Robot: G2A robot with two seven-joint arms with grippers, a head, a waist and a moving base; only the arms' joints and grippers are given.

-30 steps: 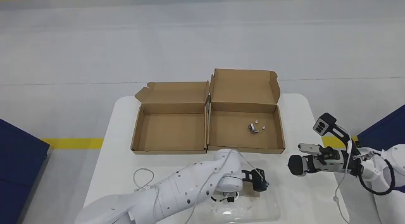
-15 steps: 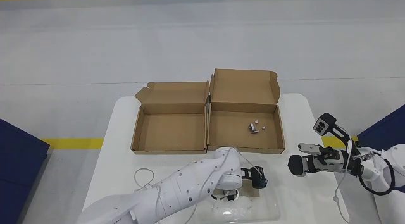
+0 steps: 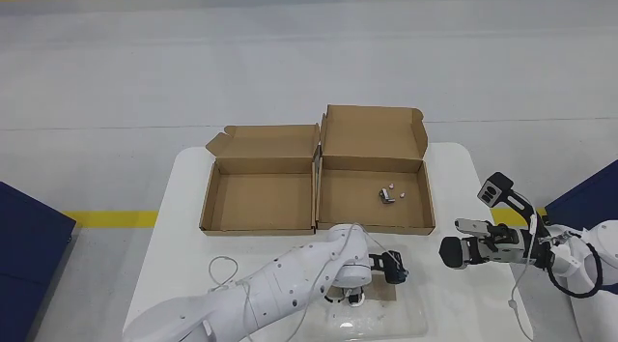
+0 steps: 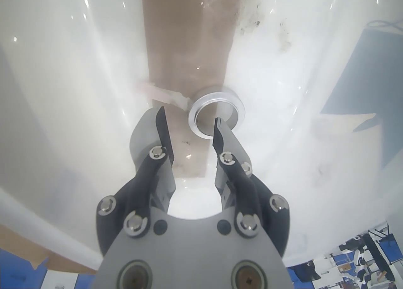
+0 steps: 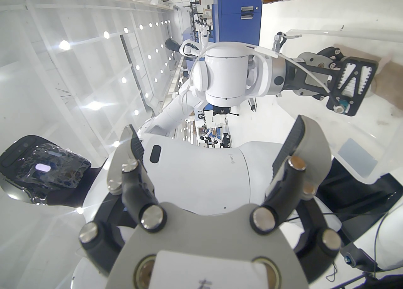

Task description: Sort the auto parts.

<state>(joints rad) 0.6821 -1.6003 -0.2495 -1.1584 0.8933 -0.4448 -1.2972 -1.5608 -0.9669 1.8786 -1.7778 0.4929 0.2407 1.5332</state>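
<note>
Step in hand: pick-up of a part from the clear tray [image 3: 410,325], which stands at the near edge of the tabletop [image 3: 169,255].

The left jaws are lowered into the tray. They are parted a moderate way and nothing is held. One fingertip [image 4: 220,133] is seen at, or just inside, the opening of the metal ring [image 4: 234,108], and the other stands outside its wall, so the near side of the ring appears to be straddled. Contact between pad and metal cannot be confirmed. The ring lies flat on the tray floor, over a brown strip [image 4: 189,19] seen through the plastic. A small pale piece [image 4: 163,95] lies just beside the ring.

The right jaws are spread wide and empty, held above the tabletop well apart from the tray.

Two open cardboard boxes stand side by side at the far end. A few small parts [image 3: 389,191] are noted in the right box [image 3: 348,202], with the left box [image 3: 259,202] beside it.

Sorting is judged to be at an early stage. The next move calls for the jaws to be closed on the ring's wall and the ring to be lifted straight clear of the tray and carried to a box. Which box is intended cannot be determined. Slippage on the smooth metal is a risk, as is disturbance of the pale piece
</note>
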